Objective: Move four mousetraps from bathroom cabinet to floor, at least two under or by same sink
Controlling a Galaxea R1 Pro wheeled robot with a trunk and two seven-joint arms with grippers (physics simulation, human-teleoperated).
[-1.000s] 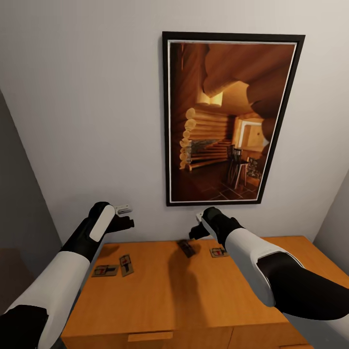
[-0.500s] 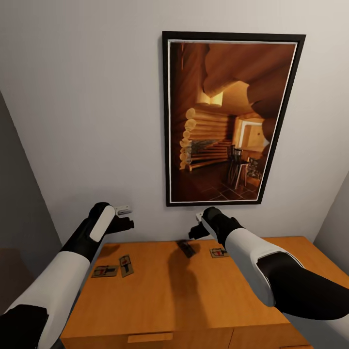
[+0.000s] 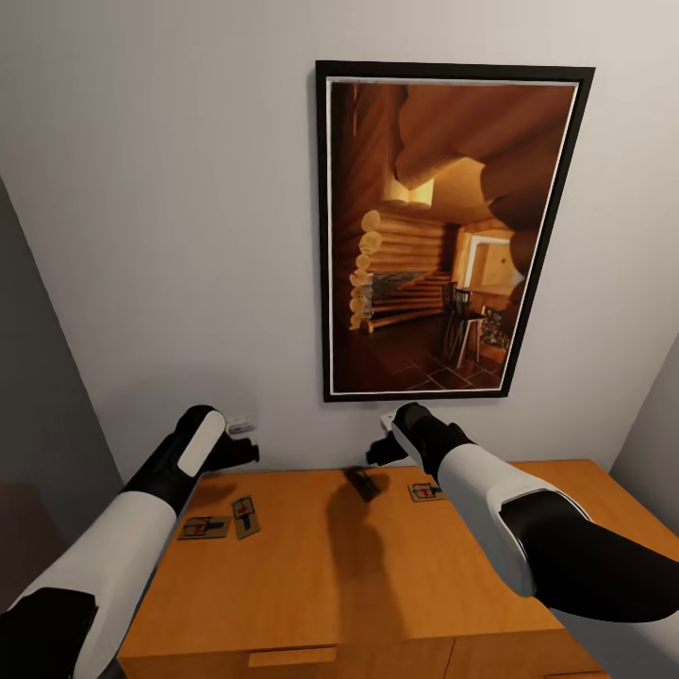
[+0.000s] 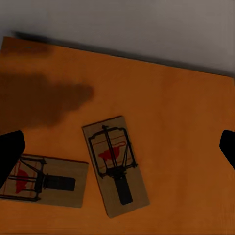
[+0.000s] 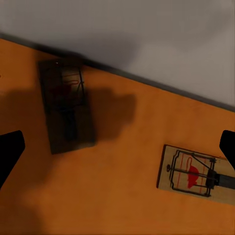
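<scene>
Four mousetraps lie on the cabinet (image 3: 330, 585) top. Two sit side by side at the left, one (image 3: 205, 527) flat and one (image 3: 247, 516) angled; they appear close up as the angled trap (image 4: 116, 164) and its neighbour (image 4: 43, 178). My left gripper (image 3: 247, 455) hovers open above them, its fingertips (image 4: 10, 152) spread wide. A third trap (image 3: 362, 483) lies in shadow near the wall and a fourth (image 3: 425, 490) to its right. In the right wrist view these are the shadowed trap (image 5: 67, 105) and the lit trap (image 5: 198, 176). My right gripper (image 3: 377, 453) hangs open over them.
A large framed picture (image 3: 453, 231) hangs on the pale wall right behind the cabinet. A grey wall (image 3: 38, 396) closes the left side. A flat drawer pull (image 3: 292, 655) shows at the cabinet's front edge. The cabinet top's middle and front are bare wood.
My left gripper has dropped a little toward the two left mousetraps. The right arm and the traps have not moved.
</scene>
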